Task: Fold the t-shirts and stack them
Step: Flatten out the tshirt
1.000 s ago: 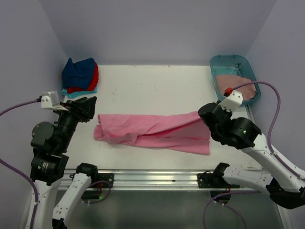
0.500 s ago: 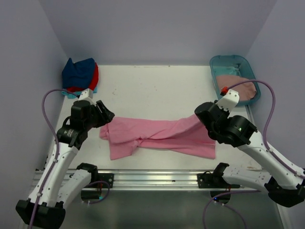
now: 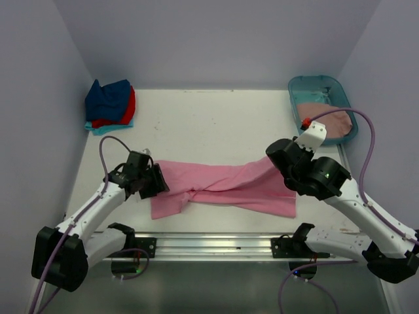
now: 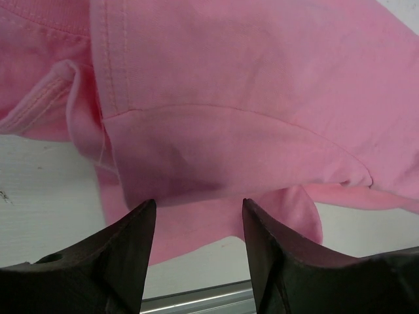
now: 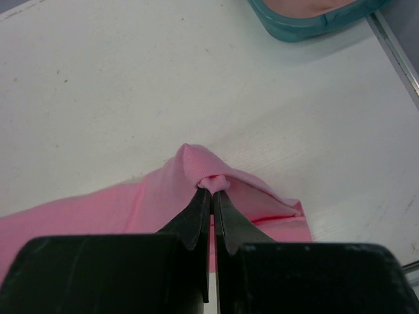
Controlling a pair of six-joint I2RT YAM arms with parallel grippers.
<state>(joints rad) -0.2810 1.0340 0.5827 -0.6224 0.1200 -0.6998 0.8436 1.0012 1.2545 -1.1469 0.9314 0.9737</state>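
Note:
The bright pink t-shirt [image 3: 222, 186] lies stretched across the table's front middle, partly folded lengthwise. My left gripper [image 3: 157, 182] is low at its left end. In the left wrist view it [image 4: 196, 212] is open, its fingers [image 4: 127, 248] apart over the pink cloth [image 4: 236, 98] and gripping nothing. My right gripper [image 3: 276, 161] is at the shirt's right end. In the right wrist view it [image 5: 213, 188] is shut on a pinched peak of pink cloth [image 5: 196, 160], lifted high. Navy [image 3: 108, 97], red [image 3: 129, 104] and turquoise [image 3: 108, 127] shirts are stacked at the back left.
A teal tub [image 3: 308, 85] at the back right holds the dusty rose shirt [image 3: 327, 121]; its corner shows in the right wrist view [image 5: 308, 26]. A metal rail [image 3: 216, 243] runs along the table's front edge. Purple walls enclose three sides.
My left arm swung from the table's left side rightward and down onto the shirt's left end. The shirt's left part dropped towards the front. My right gripper stayed shut on the cloth.

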